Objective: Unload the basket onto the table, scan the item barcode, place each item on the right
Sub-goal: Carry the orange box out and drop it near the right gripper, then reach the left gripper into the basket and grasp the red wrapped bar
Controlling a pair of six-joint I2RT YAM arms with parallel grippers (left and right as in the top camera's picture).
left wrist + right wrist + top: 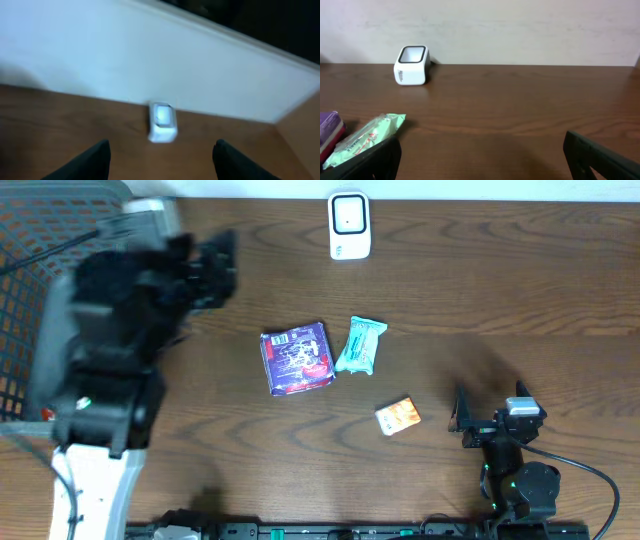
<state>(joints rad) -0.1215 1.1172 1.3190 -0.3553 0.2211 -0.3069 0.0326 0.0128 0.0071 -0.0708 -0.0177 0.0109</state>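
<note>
Print on green packet (pixel 366 134) illegible

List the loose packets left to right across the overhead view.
purple packet → teal packet → orange packet

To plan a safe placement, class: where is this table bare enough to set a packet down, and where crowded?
Bare: the right side, between the scanner and the right gripper; also the strip between scanner and packets. Crowded: the centre, with the purple packet, teal packet and orange packet, and the left, under the left arm beside the basket.
</note>
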